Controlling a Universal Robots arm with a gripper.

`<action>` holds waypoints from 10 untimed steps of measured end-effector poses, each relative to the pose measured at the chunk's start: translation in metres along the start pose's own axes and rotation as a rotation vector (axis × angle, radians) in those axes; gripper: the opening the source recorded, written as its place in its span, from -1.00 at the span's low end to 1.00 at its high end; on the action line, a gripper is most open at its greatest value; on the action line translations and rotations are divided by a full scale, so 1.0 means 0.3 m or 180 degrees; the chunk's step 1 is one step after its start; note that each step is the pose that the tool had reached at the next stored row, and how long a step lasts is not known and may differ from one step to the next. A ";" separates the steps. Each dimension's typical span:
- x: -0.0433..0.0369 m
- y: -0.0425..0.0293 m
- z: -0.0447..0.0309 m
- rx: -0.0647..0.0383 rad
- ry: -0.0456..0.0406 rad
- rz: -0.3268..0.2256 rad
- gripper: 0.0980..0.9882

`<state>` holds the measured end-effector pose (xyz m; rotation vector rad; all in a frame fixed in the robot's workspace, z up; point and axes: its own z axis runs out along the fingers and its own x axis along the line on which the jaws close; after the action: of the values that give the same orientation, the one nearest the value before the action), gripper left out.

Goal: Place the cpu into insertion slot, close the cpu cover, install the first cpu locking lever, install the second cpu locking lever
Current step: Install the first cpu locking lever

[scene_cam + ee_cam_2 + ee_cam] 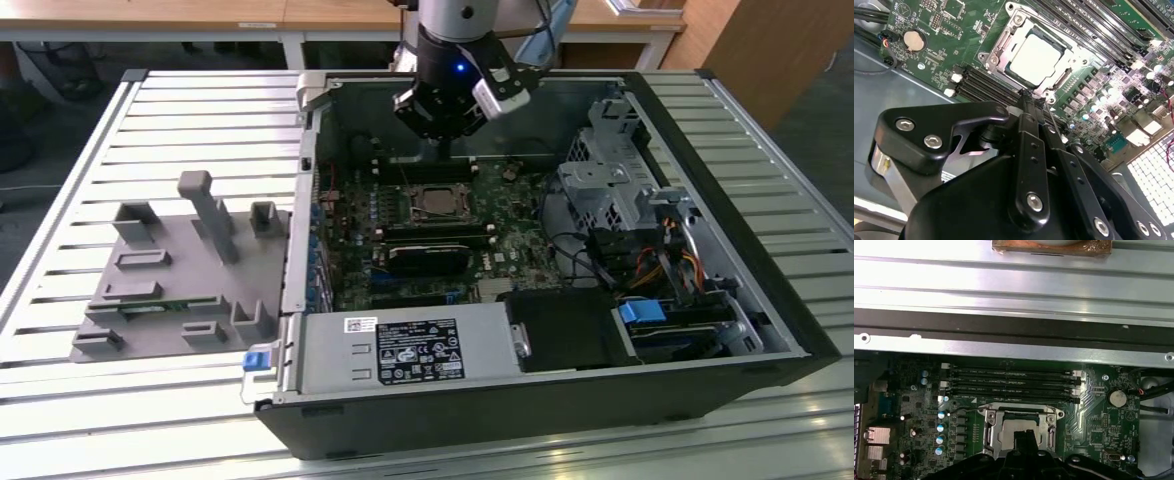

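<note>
Open computer case [534,425] lay on the slatted metal table [200,110], with a grey moulded fixture [174,280] beside it toward the exterior view's left edge of the table.

- Print: a white-and-black label [418,350] was on the power supply at the case's near edge. The green board [944,25] carried white lettering and the memory slots [1009,382] had pale markings. All of it was too small to make out.
- The cpu [1036,55] sat in the insertion slot [1063,76] mid-board, just beside the memory slots, dull silver top up.
- The cpu cover [998,47] lay flat around it, the chip showing through its window.
- A thin metal rod [1053,122] ran past the socket's near corner. I could not tell whether it was latched.
- A coin cell [915,41] sat toward the board's edge.
- The gripper [1029,100] hung over the socket's near edge. Its jaws were drawn together to a narrow point with no gap showing and nothing visibly held.
- Hidden: in the first wrist view the gripper's black body covered the socket's near half. A copper-brown object [1051,246] was cut off at the frame edge.
- In the exterior view the arm covered the case's far wall.
</note>
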<state>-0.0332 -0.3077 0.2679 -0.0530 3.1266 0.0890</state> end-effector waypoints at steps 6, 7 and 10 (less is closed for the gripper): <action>-0.004 0.000 0.000 0.0000 0.0000 0.0000 -0.98; -0.005 0.000 0.000 0.0000 0.0000 0.0000 -0.98; -0.007 0.000 0.000 0.0000 0.0000 0.0000 -0.98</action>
<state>-0.0310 -0.3077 0.2679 -0.0529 3.1266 0.0890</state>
